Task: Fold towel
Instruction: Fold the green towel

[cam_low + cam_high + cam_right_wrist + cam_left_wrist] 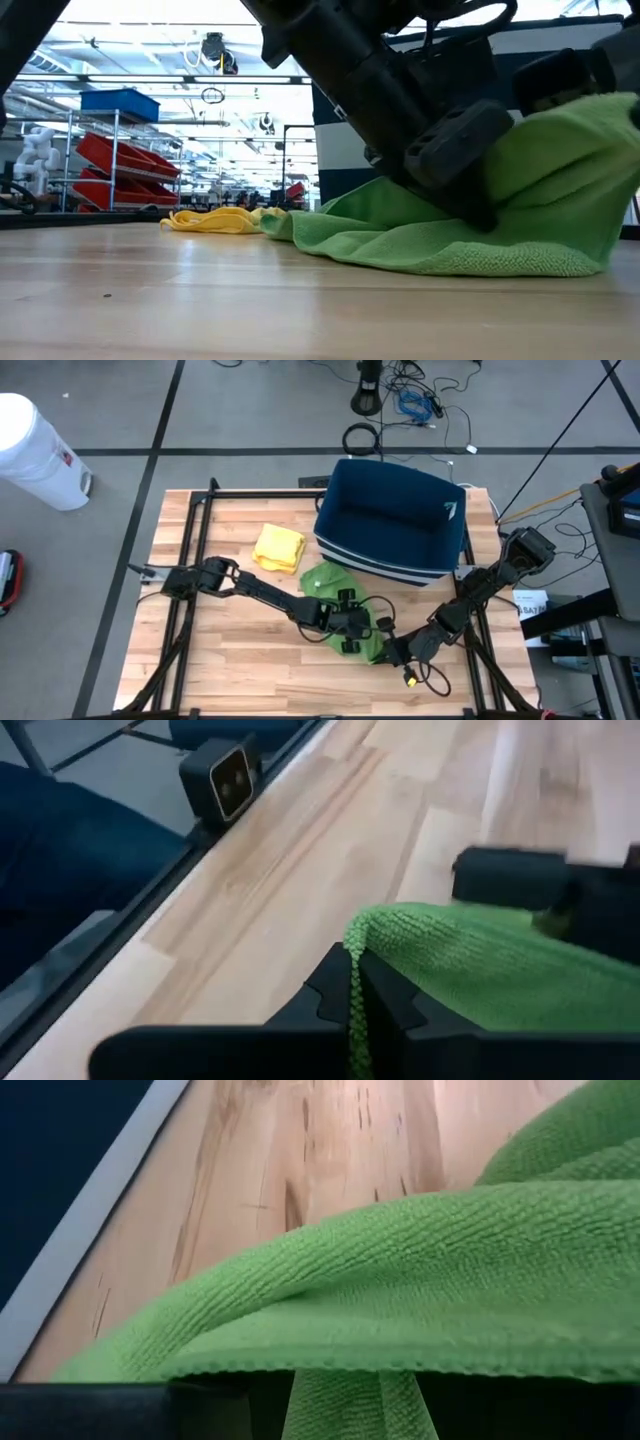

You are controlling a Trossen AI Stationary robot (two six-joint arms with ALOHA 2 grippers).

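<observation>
Green towel (330, 582) lies bunched mid-table, its edge clamped in the right arm's jaws.

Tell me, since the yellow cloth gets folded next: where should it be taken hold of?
Probably at a corner of the yellow cloth on its open side facing away from the blue bin, coming straight down from above. It lies folded and low on the table, so only a hem pinch would lift one layer. The bin and green towel crowd its other side.

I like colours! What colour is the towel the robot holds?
Green towel, best in the low view.
</observation>
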